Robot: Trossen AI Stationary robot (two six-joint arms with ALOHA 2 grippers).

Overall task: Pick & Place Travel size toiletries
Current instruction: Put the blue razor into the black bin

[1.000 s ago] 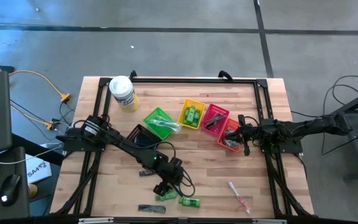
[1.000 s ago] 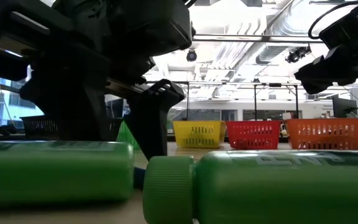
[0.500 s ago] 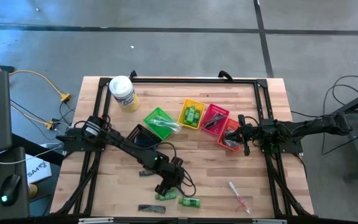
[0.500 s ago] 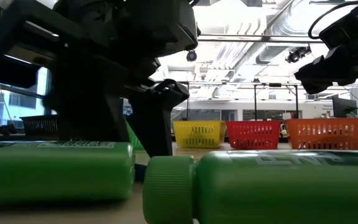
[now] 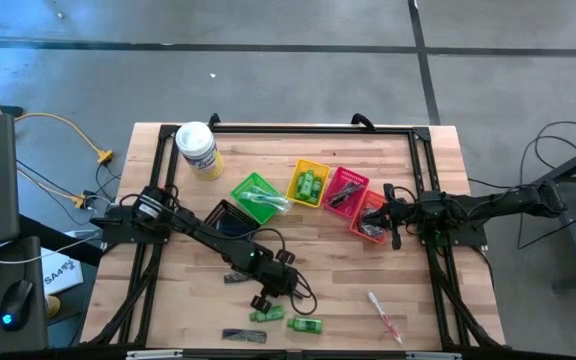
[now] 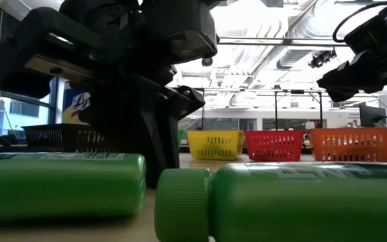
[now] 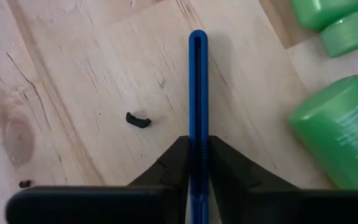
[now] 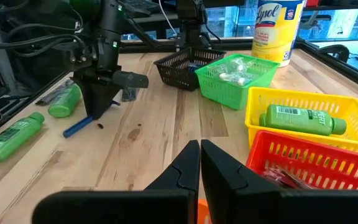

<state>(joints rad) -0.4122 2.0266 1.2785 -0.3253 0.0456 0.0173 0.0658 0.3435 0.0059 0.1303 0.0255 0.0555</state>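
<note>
My left gripper (image 5: 264, 297) stands near the table's front, tilted steeply down and shut on a blue razor handle (image 7: 197, 87) that lies on the wood. Two green mini bottles (image 5: 265, 316) (image 5: 306, 325) lie just nearer the front edge, and they fill the foreground of the low view (image 6: 59, 185) (image 6: 281, 202). A black comb (image 5: 243, 336) and a wrapped toothbrush (image 5: 385, 314) lie along the front. My right gripper (image 5: 396, 226) waits shut at the right, by the orange basket (image 5: 370, 216). My left gripper pinches the blue razor handle's two long sides (image 7: 197, 134) between its two fingers, which come from above, slanting down. The handle runs straight out ahead of the fingers to its free end (image 7: 197, 37). It lies on the table (image 8: 78, 128).
A row of small baskets stands mid-table: black (image 5: 230, 220), green (image 5: 256, 197), yellow (image 5: 308, 185) with a green bottle inside, red (image 5: 346, 190) and orange. A white-lidded tub (image 5: 198, 150) stands at the far left. A small dark scrap (image 7: 138, 119) lies beside the handle.
My left gripper has shut on the blue razor handle while staying in place. In the low view its two fingers have come together. The green bottles have kept still.
</note>
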